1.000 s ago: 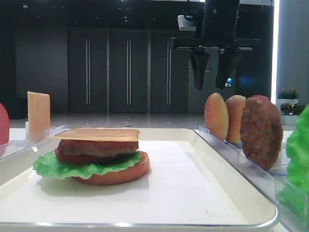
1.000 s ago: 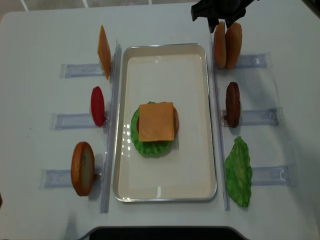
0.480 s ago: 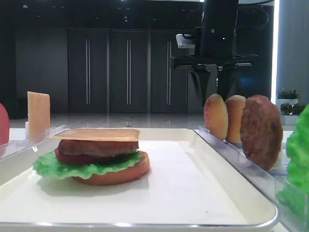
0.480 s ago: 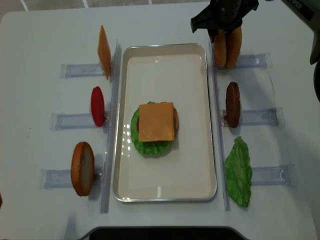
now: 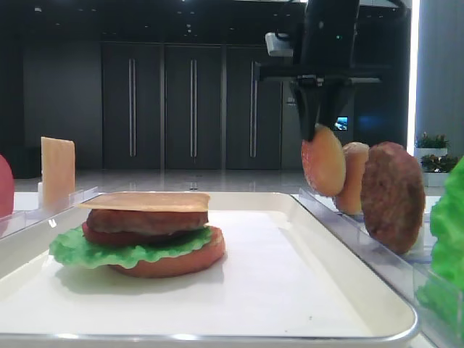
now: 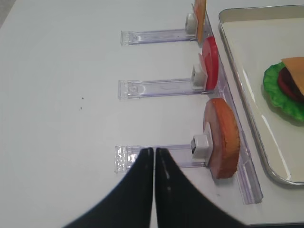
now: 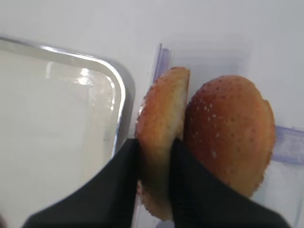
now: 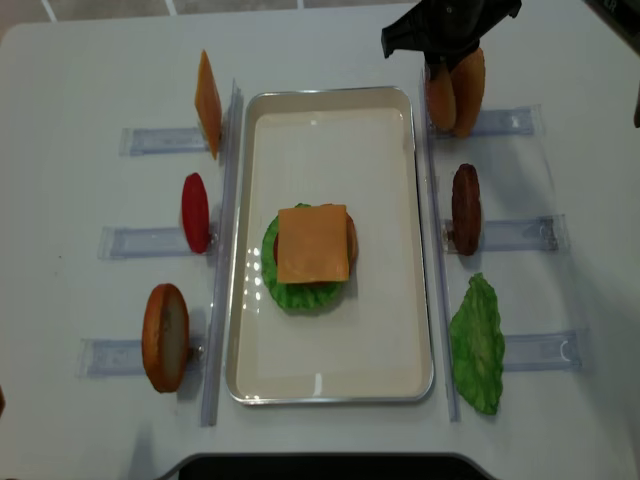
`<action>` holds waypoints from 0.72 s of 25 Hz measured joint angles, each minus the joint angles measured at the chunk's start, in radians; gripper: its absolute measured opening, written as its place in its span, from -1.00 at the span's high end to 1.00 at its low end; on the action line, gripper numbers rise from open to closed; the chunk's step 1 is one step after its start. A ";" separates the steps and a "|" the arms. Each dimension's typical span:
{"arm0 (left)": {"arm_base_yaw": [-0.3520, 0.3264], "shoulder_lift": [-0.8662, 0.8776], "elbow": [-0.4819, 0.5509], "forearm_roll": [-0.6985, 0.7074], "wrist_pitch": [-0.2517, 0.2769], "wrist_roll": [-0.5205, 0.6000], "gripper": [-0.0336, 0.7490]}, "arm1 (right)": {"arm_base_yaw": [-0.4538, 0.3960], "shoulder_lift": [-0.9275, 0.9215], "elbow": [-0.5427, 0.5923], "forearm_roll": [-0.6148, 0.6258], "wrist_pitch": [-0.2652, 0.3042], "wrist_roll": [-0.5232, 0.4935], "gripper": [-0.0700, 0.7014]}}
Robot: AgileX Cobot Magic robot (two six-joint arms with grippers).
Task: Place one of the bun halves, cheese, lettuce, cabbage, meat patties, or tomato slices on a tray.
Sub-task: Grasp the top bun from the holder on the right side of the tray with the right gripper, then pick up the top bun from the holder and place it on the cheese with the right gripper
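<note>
Apart from 'PIPER' on the right arm, no writing, label, brand, number or sign can be read in any view — not on the tray, the clear holders or the food pieces. A small bluish lit panel glows in the dark background of the low exterior view — too blurred to make out.

Looks like robotics lab or demo space inside office building. Evidence: plain white table with clear acrylic holder rails left and right of cream tray, fake burger parts stood upright in them. Far background in low view: dark panelled wall with tall doors, glossy floor, potted plants far right by bright window strip.
</note>
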 joint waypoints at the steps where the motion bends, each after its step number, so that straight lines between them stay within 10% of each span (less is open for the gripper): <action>1: 0.000 0.000 0.000 0.000 0.000 0.000 0.93 | 0.005 -0.025 -0.009 0.001 0.012 0.000 0.45; 11: 0.000 0.000 0.000 0.000 0.000 0.000 0.93 | 0.060 -0.134 -0.027 0.035 0.041 0.064 0.49; 18: 0.000 0.000 0.000 0.000 0.000 0.000 0.93 | 0.236 -0.295 0.295 0.027 0.028 0.186 0.49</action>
